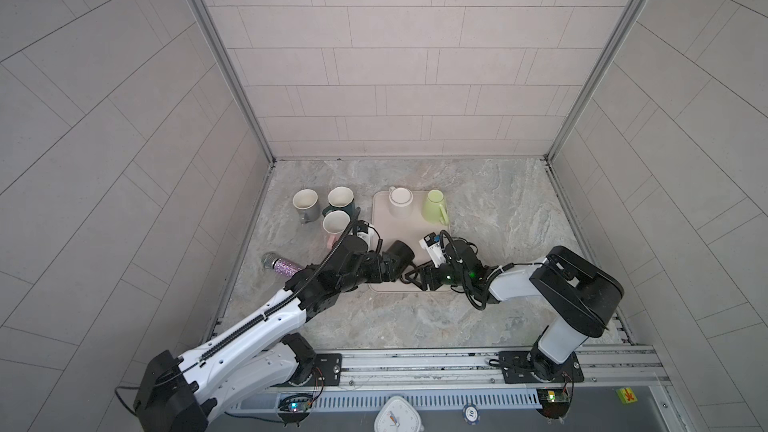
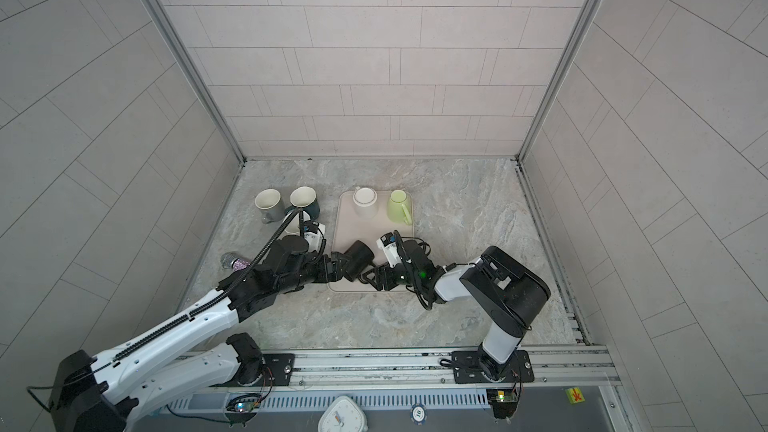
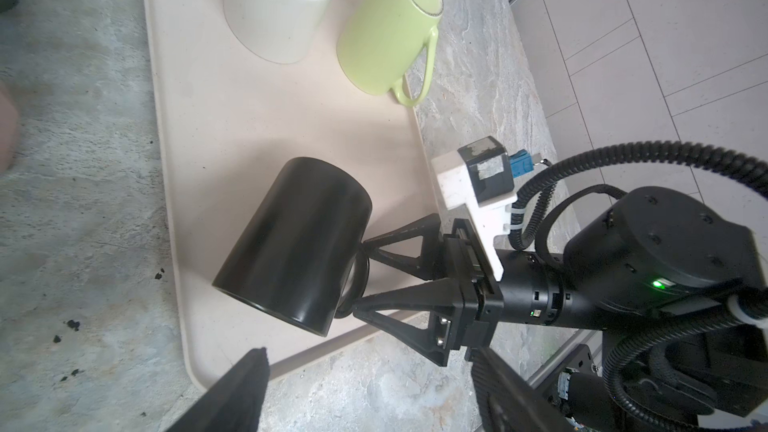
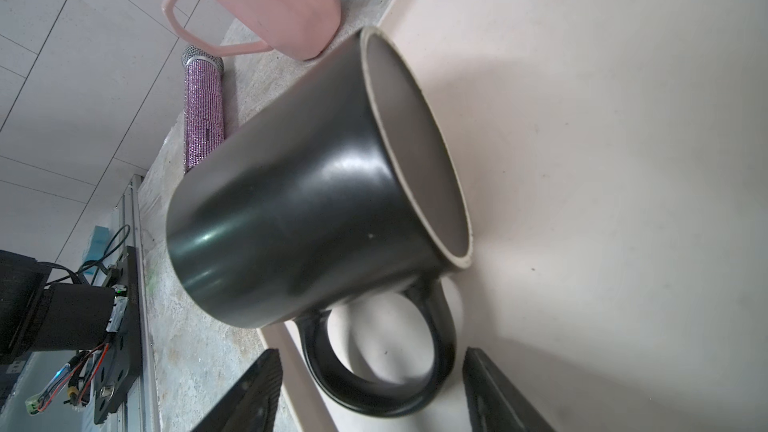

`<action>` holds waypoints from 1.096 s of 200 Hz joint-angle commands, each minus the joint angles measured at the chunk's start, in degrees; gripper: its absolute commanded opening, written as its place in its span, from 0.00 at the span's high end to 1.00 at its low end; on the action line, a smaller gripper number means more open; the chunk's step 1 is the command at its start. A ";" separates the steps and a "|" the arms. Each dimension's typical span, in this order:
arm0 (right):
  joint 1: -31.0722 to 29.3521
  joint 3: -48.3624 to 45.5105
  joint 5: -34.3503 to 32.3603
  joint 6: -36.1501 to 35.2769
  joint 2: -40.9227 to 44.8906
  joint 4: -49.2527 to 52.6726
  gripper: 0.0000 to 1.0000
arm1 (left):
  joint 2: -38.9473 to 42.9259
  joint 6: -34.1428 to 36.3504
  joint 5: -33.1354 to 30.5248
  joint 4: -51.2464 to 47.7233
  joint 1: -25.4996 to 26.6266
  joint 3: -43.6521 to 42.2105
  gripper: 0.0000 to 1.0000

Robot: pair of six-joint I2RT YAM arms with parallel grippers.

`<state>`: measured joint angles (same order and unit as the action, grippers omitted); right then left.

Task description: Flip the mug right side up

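Grasp step: the black mug's (image 4: 291, 201) handle (image 4: 442, 326) sits between my right gripper's (image 4: 370, 351) parted fingers (image 4: 249, 392); left gripper (image 3: 370, 353) open, empty. Next: clamp, invert.

Soft diffuse light, glare on black mug (image 4: 291, 201), bowed edges.

The glossy black mug (image 1: 401, 252), grey inside, lies on its side on the beige mat's (image 1: 399, 229) near left part.
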<state>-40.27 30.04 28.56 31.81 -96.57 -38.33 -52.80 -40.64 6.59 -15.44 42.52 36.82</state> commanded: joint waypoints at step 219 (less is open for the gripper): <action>-4.29 1.26 1.44 10.85 -3.73 -14.67 0.36 | 5.21 -0.05 -2.99 -4.06 -0.85 -2.29 0.17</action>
<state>-43.92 29.95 29.61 40.10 -99.44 -49.93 -48.86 -40.64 4.78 -18.00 42.13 35.42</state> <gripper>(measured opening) 0.644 0.828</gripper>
